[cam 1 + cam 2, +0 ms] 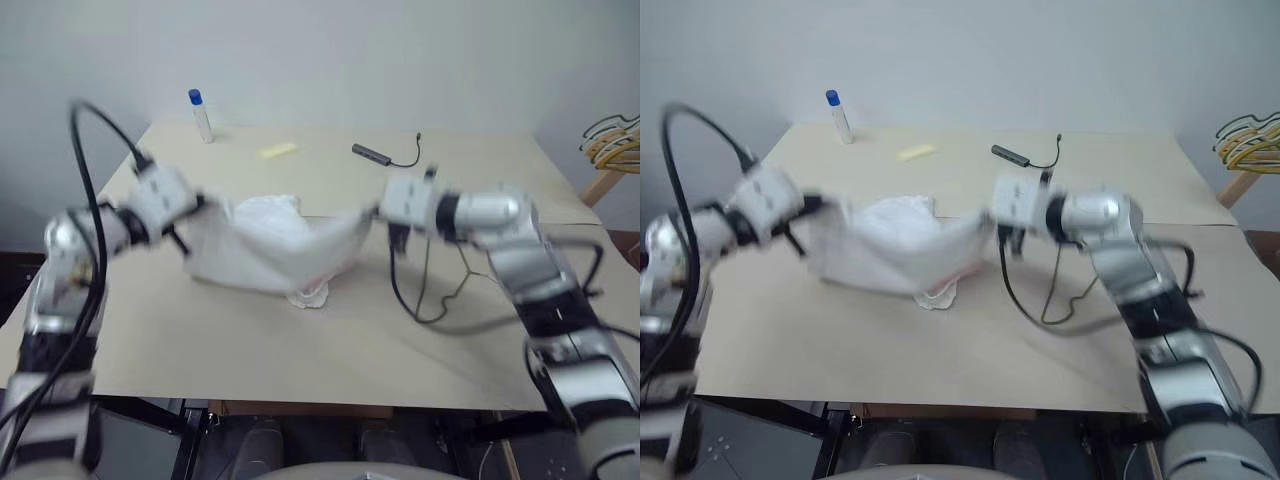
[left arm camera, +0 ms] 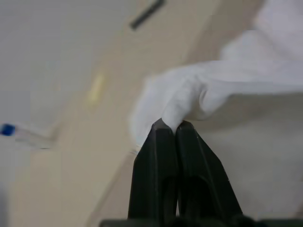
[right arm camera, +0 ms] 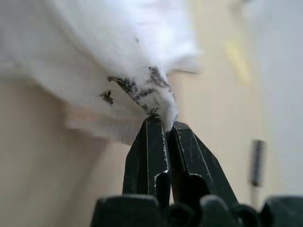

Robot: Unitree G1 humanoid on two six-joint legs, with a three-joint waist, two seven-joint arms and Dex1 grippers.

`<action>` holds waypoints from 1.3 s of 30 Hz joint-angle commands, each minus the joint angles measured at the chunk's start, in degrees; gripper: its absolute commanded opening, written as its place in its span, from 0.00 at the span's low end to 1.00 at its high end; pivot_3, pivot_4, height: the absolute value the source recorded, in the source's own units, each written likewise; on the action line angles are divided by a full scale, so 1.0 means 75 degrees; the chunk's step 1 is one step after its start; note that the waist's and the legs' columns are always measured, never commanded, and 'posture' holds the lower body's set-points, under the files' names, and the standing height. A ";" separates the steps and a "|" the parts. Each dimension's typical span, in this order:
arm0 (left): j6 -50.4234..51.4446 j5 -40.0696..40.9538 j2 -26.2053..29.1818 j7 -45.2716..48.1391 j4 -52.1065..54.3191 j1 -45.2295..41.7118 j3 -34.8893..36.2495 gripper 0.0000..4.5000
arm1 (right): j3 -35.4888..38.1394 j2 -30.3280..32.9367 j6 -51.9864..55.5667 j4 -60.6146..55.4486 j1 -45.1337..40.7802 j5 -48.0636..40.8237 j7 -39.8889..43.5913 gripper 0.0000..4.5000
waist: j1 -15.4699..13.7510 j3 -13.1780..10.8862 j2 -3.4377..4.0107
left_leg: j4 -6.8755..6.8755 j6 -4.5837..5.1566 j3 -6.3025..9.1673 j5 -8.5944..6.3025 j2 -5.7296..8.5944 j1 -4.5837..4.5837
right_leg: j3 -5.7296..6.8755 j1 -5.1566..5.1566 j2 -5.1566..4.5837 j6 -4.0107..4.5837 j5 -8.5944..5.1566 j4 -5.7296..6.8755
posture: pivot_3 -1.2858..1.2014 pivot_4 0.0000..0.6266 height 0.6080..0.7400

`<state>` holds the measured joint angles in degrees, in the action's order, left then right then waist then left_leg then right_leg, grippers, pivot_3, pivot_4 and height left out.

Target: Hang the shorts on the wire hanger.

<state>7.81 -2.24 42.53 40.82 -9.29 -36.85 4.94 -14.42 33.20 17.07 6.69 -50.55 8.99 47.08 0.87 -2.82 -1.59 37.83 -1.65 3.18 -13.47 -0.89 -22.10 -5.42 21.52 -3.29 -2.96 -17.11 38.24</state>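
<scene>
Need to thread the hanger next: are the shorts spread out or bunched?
Partly spread: the shorts hang stretched between left pincer and right pincer, sagging.

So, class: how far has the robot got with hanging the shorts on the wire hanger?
Done: both tools are shut on the shorts, left tool and right tool pinching opposite ends.
In hand: the cloth is stretched between them above the table.
Left: the wire hanger lies on the table, not yet threaded.

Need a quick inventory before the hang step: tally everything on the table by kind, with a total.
Shorts: 1
Wire hanger: 1
Bottle with blue cap: 1
Yellow strip: 1
Dark bar with cord: 1
Total: 5
</scene>
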 commanded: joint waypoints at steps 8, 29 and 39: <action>-0.1677 0.1117 0.0587 -0.2643 -0.2362 -0.3544 0.2082 0.00 | 0.1617 0.0057 -0.2016 0.0930 -0.1769 0.1066 -0.4676 0.00 | 0.0248 0.0019 -0.0016 | -0.0037 -0.0106 -0.0044 0.0048 0.0015 -0.0195 | 0.0005 0.0280 -0.0045 -0.0006 0.0012 0.0126 | 0.52 0.00 1.00; -0.2438 0.0929 0.2925 0.3833 0.1888 0.7865 0.2007 0.00 | -0.1039 0.2277 -0.2988 -0.2651 0.3571 -0.0154 0.2032 0.00 | 0.0368 0.0009 0.0006 | -0.0021 -0.0011 -0.0058 -0.0008 -0.0026 0.0082 | 0.0019 -0.0040 -0.0005 0.0017 -0.0030 0.0022 | 0.53 0.00 1.00; -0.2024 0.1113 0.2902 0.4176 0.2937 0.8262 0.1781 0.00 | -0.1025 0.2775 -0.3169 -0.2862 0.3950 0.0192 0.2675 0.00 | 0.0068 0.0009 0.0008 | -0.0019 -0.0008 -0.0064 -0.0013 -0.0037 0.0101 | 0.0034 -0.0063 -0.0001 0.0017 -0.0029 -0.0003 | 0.52 0.00 1.00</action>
<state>-8.13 7.17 63.18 72.56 12.37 25.60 18.13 -24.40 52.63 -6.69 -15.15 -20.30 9.12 67.35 1.38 -2.76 -1.53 37.69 -1.71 2.68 -13.57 -1.18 -21.32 -5.17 21.03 -3.29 -2.83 -17.33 38.22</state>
